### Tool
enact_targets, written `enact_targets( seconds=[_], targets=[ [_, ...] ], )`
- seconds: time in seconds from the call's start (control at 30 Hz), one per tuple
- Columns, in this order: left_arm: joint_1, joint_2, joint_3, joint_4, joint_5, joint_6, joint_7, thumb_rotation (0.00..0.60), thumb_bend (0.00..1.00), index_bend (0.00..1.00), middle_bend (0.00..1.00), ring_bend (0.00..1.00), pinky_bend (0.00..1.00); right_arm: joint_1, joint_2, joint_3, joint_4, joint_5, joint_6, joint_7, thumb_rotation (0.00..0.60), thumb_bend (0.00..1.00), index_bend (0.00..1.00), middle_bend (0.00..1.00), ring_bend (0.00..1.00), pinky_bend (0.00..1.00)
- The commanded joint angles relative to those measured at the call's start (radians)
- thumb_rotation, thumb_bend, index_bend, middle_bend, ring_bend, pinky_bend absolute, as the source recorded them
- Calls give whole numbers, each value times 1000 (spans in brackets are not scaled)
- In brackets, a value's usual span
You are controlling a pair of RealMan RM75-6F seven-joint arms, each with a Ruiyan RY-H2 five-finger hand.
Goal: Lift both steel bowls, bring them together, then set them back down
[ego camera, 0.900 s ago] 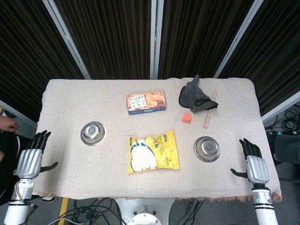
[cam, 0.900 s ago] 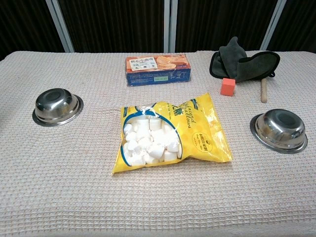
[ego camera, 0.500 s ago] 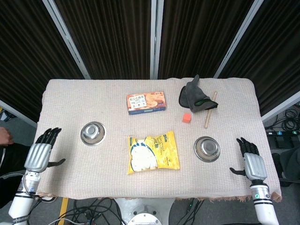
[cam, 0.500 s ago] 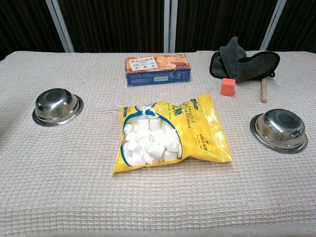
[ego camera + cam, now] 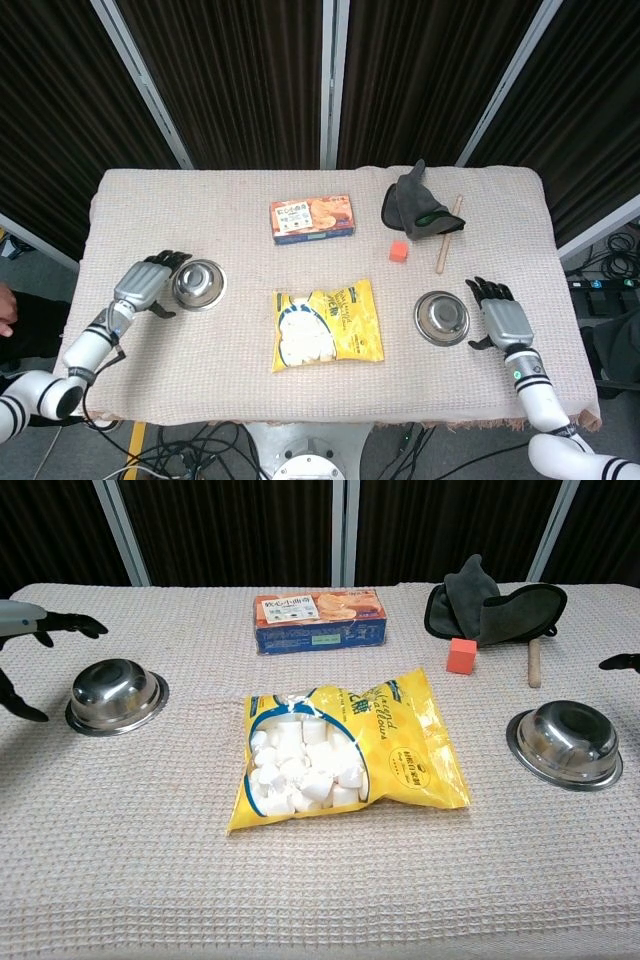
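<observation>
Two steel bowls rest upside down on the cloth-covered table. The left bowl (image 5: 198, 284) (image 5: 117, 696) sits left of the yellow bag. My left hand (image 5: 147, 282) (image 5: 25, 640) hovers just beside its left rim, fingers spread, holding nothing. The right bowl (image 5: 442, 317) (image 5: 565, 743) sits right of the bag. My right hand (image 5: 502, 313) is close to that bowl's right rim, fingers apart and empty. In the chest view only its fingertips (image 5: 622, 662) show at the right edge.
A yellow marshmallow bag (image 5: 328, 324) (image 5: 342, 751) lies between the bowls. Behind it are a biscuit box (image 5: 311, 219), an orange cube (image 5: 398, 252), a dark cloth (image 5: 414, 205) and a wooden stick (image 5: 447, 237). The table's edge (image 5: 90, 240) runs close to my left arm.
Both hands have moved inward from the table's outer front corners toward the bowls. The left now reaches the left bowl's rim; the right has come beside the right bowl. The bowls stay put.
</observation>
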Motion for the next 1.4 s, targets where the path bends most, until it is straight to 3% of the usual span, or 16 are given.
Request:
enact_targets(
  seconds=[0.03, 0.37, 0.6, 0.87, 0.97, 1.17, 1.3, 1.4],
  targets=[
    [-46, -36, -6, 68, -35, -34, 14, 600, 0, 27, 68, 23, 175, 36, -16, -1, 3, 42, -40, -28, 600, 16, 0, 0, 0, 0],
    [-86, -54, 18, 82, -32, -74, -24, 600, 0, 37, 68, 23, 196, 89, -52, -27, 39, 100, -83, -39, 600, 28, 0, 0, 0, 16],
    [-95, -72, 34, 85, 5, -44, -61, 600, 0, 90, 96, 47, 226, 112, -58, -37, 59, 124, -95, -34, 600, 35, 0, 0, 0, 29],
    [-117, -134, 52, 160, 18, -55, -96, 600, 0, 135, 130, 84, 268, 139, -85, -49, 97, 137, -120, -14, 600, 49, 0, 1, 0, 56],
    [-123, -155, 56, 191, 20, -57, -107, 600, 21, 166, 170, 121, 305, 142, -94, -51, 108, 131, -113, -3, 600, 67, 12, 47, 6, 103],
    [-114, -178, 56, 224, 23, -13, -118, 600, 129, 354, 377, 336, 525, 131, -113, -53, 125, 84, -60, 29, 600, 110, 399, 335, 260, 355],
    [-99, -174, 49, 215, 32, 46, -130, 600, 177, 428, 460, 421, 596, 114, -119, -47, 131, 40, -18, 76, 600, 136, 507, 407, 330, 426],
    [-76, -149, 30, 178, 44, 139, -138, 600, 189, 442, 472, 433, 609, 93, -105, -34, 112, -9, 26, 144, 600, 141, 518, 414, 336, 433]
  ],
)
